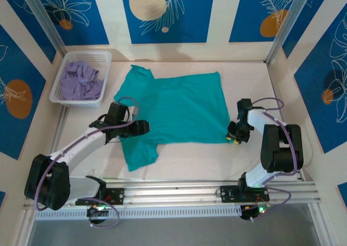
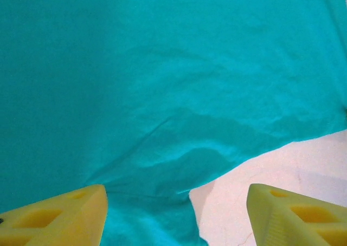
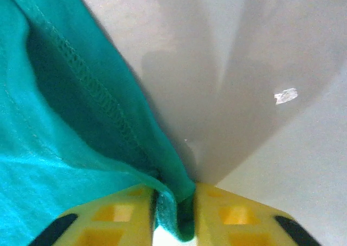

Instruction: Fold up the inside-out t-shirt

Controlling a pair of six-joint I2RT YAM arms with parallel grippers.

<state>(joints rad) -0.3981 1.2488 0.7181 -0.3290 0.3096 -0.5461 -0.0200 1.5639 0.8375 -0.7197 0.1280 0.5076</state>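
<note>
Right gripper [image 3: 174, 202], pinched on a thin hem fold at the 4 o'clock corner of the teal t-shirt [image 1: 179, 108], may lose it on lifting; left gripper [image 2: 176, 213] stands wide, holding nothing.

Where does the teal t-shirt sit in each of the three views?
Top external: t-shirt spread flat mid-table.
Left wrist: t-shirt across the top and left.
Right wrist: t-shirt at left, hem pinched in the right gripper.
Shared landmark: the white table bordering its edge.
</note>
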